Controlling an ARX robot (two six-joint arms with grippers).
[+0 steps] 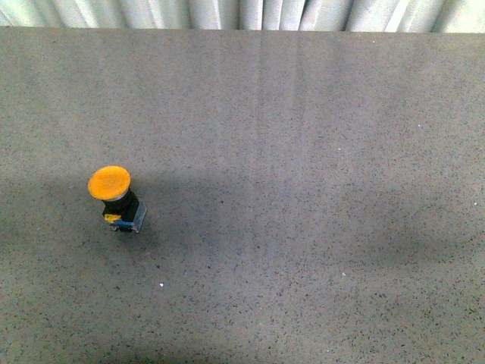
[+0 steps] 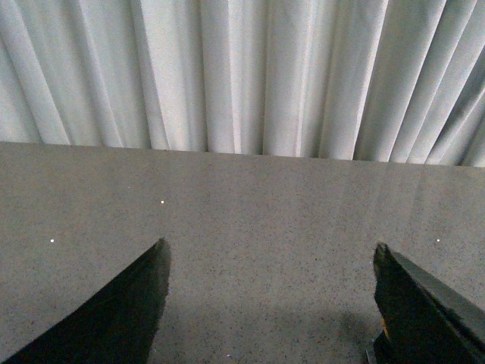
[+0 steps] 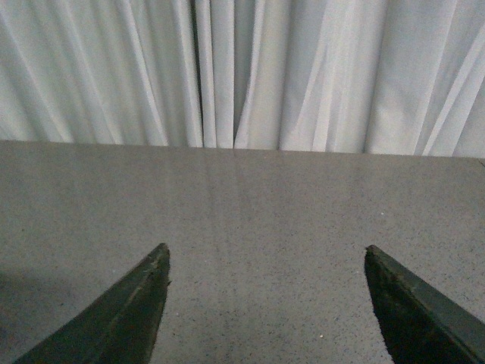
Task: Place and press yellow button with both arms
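Observation:
The yellow button (image 1: 114,193) stands on the grey speckled table (image 1: 303,189) at the left of the front view, tilted a little. Its round orange-yellow cap sits on a black neck above a small blue-and-clear base. Neither arm shows in the front view. My left gripper (image 2: 269,250) is open and empty, with bare table between its two black fingers. My right gripper (image 3: 265,254) is open and empty too, over bare table. Part of the button shows at the bottom right of the left wrist view, mostly hidden behind the right finger.
A white pleated curtain (image 1: 250,14) hangs behind the table's far edge; it also fills the upper half of the left wrist view (image 2: 242,72) and of the right wrist view (image 3: 242,72).

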